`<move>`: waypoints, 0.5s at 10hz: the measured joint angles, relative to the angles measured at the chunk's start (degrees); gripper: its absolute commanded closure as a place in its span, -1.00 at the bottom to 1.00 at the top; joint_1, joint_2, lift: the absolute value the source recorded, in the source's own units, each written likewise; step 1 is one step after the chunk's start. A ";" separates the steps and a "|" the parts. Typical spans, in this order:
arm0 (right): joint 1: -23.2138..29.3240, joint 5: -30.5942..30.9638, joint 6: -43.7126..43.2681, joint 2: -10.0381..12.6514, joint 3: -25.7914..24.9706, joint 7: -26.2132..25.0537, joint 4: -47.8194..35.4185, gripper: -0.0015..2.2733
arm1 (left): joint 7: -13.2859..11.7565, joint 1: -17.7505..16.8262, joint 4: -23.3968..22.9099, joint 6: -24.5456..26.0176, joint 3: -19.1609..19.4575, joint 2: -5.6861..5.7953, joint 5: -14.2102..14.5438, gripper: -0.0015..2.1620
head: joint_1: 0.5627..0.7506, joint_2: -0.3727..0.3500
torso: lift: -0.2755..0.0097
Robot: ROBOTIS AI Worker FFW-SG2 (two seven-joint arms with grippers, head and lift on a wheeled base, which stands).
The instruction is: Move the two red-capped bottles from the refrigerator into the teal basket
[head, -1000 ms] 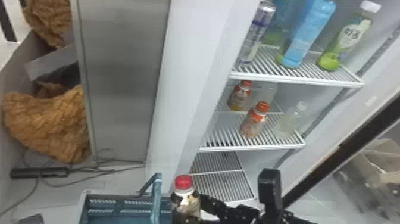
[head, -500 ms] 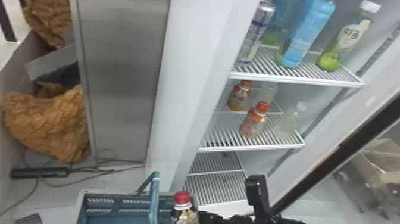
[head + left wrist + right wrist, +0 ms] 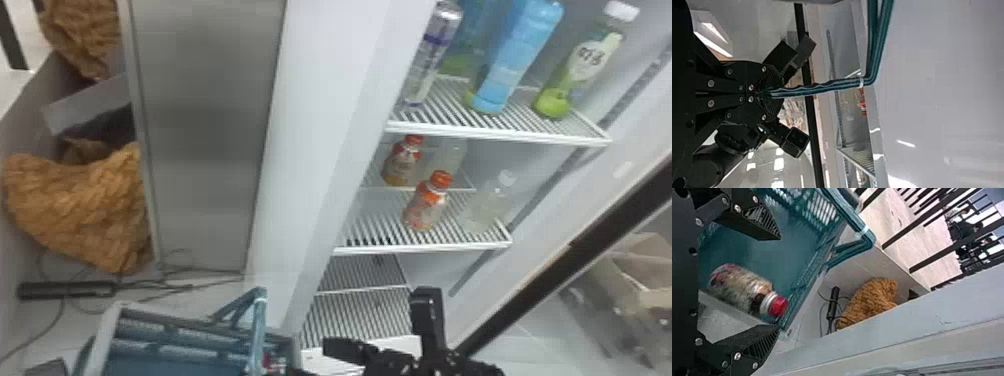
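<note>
Pale floor (image 3: 215, 296) below, left end effector (image 3: 774, 93) pinches wavy handle (image 3: 828, 86), right end effector (image 3: 311, 358) spread.

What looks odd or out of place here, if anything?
The red-capped bottle at the teal basket looks odd: it's between the right end effector's open fingers, apparently ungripped, perhaps dropping. No spill shows.

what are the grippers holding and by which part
The left gripper holds the teal basket by its handle. The right gripper is open, not gripping the red-capped bottle.
</note>
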 measured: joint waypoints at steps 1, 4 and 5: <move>-0.01 0.53 -2.82 0.00 -0.11 0.62 0.18 -0.78 | 0.00 -0.01 0.00 0.00 -0.07 0.03 0.00 0.07 | 0.41 -0.94 | -0.64; 0.35 4.29 -15.92 1.03 -1.98 0.99 0.56 -0.78 | 0.00 -0.14 0.00 0.03 -0.38 0.14 -0.01 0.07 | 0.41 -0.94 | -0.64; 0.87 5.41 -19.91 1.60 -3.14 0.95 0.53 -0.78 | 0.03 -0.15 0.00 0.12 -0.43 0.15 -0.03 0.07 | 0.41 -0.94 | -0.64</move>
